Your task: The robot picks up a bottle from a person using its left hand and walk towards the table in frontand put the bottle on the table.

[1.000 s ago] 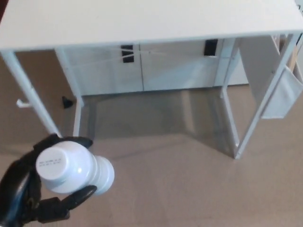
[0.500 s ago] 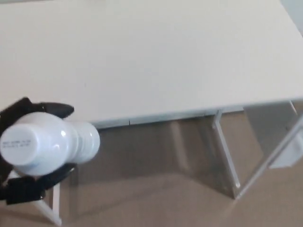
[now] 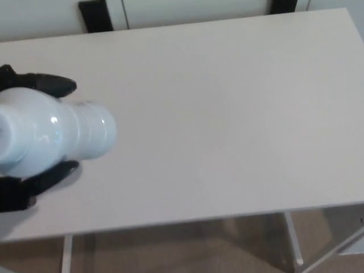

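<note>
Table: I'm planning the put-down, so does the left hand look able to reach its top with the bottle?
Probably yes: the left hand, shut on the bottle, hangs over the table, and nothing shows between them.

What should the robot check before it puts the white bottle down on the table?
1. Grip: ok, the black left hand holds the white plastic bottle, fingers above and below it.
2. Bottle over the white rectangular table: ok.
3. Landing spot free: ok, nothing else shows on the table.
4. Bottle upright: not ok, it points sideways.
5. Height above the table: cannot tell.
6. Right hand out of the way: cannot tell, it is not in view.
</note>
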